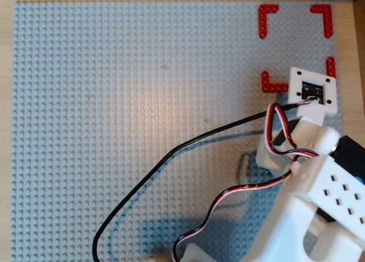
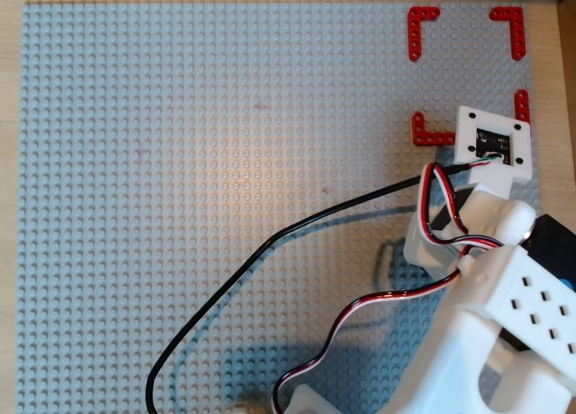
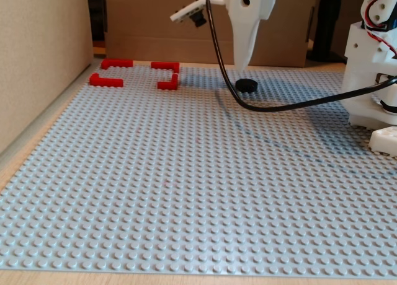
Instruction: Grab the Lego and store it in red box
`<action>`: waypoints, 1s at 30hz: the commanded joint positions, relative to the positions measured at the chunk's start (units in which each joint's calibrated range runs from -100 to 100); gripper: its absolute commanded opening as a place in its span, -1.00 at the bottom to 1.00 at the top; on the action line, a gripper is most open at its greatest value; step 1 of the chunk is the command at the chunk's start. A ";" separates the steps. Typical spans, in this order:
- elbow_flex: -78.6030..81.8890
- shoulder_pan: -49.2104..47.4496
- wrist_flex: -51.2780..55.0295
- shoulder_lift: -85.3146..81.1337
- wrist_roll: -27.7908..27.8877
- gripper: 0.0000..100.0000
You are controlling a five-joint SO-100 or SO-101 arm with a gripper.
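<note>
Right, the gripper (image 3: 243, 65) hangs just above the Lego (image 3: 247, 85), which sits on the grey baseplate (image 3: 186, 192) outside the red box (image 3: 133, 73). Jaw opening unclear; next: descend, pinch.

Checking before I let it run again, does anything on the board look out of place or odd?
Only the black Lego: it lies on the baseplate outside the red box, under the hand. The black cable hangs above the studs beside it.

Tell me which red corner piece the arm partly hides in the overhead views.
The lower-right corner beam of the red box: only a short vertical stub shows beside the white camera mount. The other three corner pieces show their full L shape.
</note>
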 commanded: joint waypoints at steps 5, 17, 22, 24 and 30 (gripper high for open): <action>-1.67 1.78 -0.20 1.76 0.26 -0.69; 0.24 -2.39 -0.20 2.01 -0.67 -0.69; 0.70 -3.14 -0.82 2.27 -0.62 -0.68; 1.42 -3.58 -1.34 3.03 -0.52 -0.63; 4.24 -4.03 -6.17 5.57 -0.62 -0.59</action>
